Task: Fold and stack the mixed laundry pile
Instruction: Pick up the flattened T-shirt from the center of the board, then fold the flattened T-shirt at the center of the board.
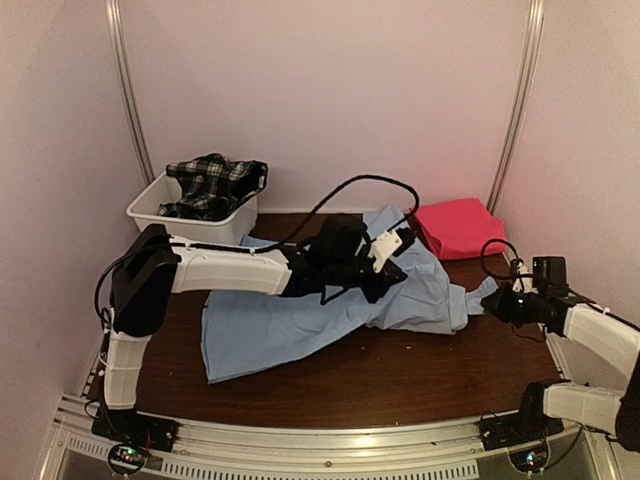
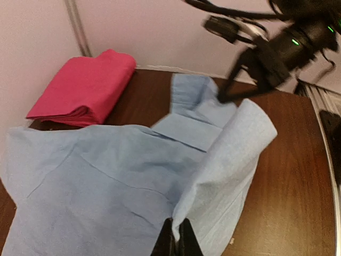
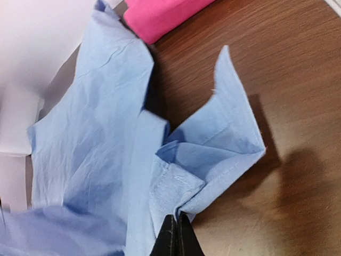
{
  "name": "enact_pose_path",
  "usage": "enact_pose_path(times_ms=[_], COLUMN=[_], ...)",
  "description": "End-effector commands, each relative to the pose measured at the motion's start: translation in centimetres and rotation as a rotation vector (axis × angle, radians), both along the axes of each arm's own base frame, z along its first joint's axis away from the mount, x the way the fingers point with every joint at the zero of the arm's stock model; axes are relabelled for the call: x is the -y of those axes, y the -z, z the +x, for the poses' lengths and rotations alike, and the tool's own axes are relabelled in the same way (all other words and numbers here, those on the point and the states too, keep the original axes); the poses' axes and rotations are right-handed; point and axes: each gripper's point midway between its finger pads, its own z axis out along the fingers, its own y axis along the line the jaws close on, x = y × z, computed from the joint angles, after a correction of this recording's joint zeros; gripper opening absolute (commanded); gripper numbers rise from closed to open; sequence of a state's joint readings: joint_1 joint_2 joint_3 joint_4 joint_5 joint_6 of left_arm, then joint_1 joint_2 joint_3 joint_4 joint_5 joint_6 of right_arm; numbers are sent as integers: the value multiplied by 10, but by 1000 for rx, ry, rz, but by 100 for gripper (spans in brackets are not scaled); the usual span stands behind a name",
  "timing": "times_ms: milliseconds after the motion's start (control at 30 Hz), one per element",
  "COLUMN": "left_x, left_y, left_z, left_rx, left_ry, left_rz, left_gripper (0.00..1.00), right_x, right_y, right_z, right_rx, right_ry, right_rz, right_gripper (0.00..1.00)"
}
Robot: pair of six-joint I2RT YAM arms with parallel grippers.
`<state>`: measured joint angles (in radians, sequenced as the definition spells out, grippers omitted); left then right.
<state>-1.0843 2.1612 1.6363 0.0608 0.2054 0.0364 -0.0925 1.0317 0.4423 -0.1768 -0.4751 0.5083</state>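
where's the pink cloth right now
In the top view the pink cloth lies folded at the far right of the table, just beyond the blue shirt.

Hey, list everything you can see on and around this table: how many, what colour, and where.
shirt: one, light blue, lying crumpled across the middle of the table
cloth: one, pink-red, folded, at the far right by the wall
plaid garment: one, black and white, heaped in the tub
tub: one, white, at the far left
table: one, dark brown wood, under the shirt and cloth
left claw: one, black, shut on a raised fold of the shirt
right claw: one, black, shut on the shirt's bunched right end
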Motion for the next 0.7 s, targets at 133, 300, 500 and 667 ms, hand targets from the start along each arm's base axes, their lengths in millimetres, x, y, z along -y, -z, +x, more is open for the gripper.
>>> enact_pose_path(times_ms=[133,300,500,667], left_x=[-10,-1,7,-11], left_y=[-25,6,28,-2], left_z=[99,113,73,17], left_rx=[-190,-204,-269,-245], left_ry=[-252,-252,-57,74], left_rz=[-250,-196,-134,-114], left_gripper=[0,0,19,65], right_x=[-69,-98,-123,-124], right_y=[-61,-151,-268,-357], right_z=[-71,-111,-152,-161], right_rx=[62,262,559,837], right_ry=[-177,-374,-639,-714], right_rz=[204,317,434,414], right_gripper=[0,0,0,0])
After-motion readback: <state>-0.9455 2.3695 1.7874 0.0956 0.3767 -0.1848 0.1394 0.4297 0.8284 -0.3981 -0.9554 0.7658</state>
